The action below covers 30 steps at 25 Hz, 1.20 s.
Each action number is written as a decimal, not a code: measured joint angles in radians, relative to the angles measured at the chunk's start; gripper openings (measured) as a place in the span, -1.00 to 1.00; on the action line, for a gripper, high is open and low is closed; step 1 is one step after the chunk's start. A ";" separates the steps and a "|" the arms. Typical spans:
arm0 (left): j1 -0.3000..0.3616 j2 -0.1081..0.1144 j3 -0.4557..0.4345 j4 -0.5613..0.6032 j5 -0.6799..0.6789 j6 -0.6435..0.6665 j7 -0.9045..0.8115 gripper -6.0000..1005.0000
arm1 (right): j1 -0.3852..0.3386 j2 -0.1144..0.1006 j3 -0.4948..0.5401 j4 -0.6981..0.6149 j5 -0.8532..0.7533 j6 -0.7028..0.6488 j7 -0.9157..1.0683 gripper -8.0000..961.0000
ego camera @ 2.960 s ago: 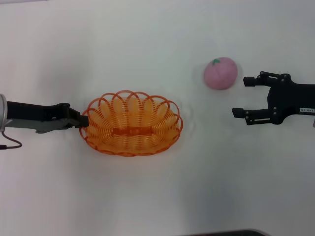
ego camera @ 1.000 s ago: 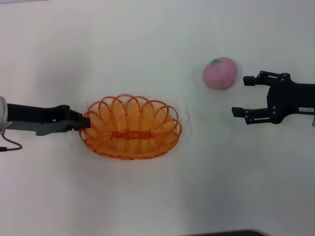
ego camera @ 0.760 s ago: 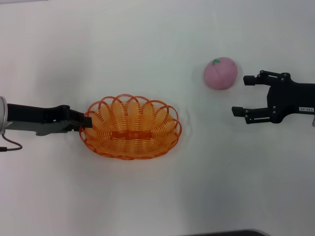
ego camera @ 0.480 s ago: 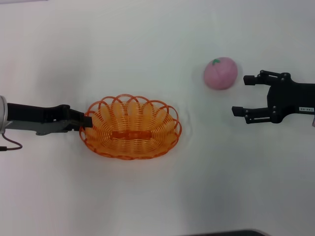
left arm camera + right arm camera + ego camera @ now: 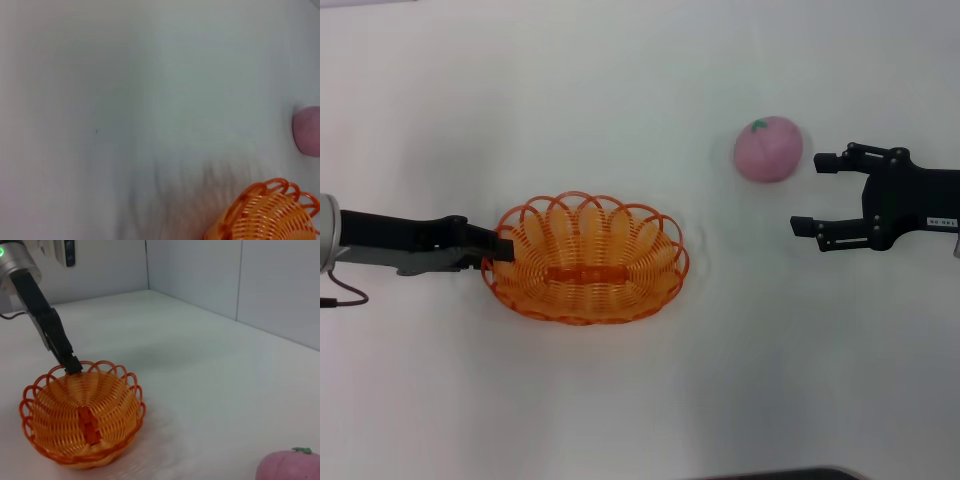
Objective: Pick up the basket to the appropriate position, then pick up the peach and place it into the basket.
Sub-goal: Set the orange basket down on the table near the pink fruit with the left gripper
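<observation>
Your setting: robot test bench in lab-type room, not home or kitchen. Evidence you can check: plain white tabletop, bare, matte, filling head view. Right wrist view shows pale grey wall panels with vertical seams boxing in tabletop's far edges. Props are test items only: orange plastic wire basket, pink toy peach.

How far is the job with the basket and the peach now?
Nothing looks finished. In hand: the left gripper is part open at the rim of the basket, which sits on the table. Left: the peach lies outside on the table, and the open right gripper beside it has not grasped it.
</observation>
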 joint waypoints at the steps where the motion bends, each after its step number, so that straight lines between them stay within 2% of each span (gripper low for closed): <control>1: -0.002 0.000 0.001 0.000 0.000 0.005 0.002 -0.44 | 0.000 0.000 0.000 0.000 0.000 0.000 0.000 0.88; 7: -0.007 0.002 0.003 0.006 -0.022 0.036 0.015 -0.22 | 0.000 0.000 0.000 0.000 0.000 0.003 0.000 0.88; 13: -0.012 0.003 0.004 0.029 -0.027 0.061 0.021 0.12 | 0.002 0.000 0.000 0.000 0.000 0.004 0.000 0.88; 23: -0.012 0.007 0.015 0.066 -0.028 0.066 0.036 0.45 | 0.002 0.000 0.000 0.000 0.000 0.004 0.000 0.88; 30: -0.011 0.018 0.014 0.076 -0.051 0.082 0.081 0.69 | 0.002 0.000 0.000 0.000 0.000 0.004 0.002 0.88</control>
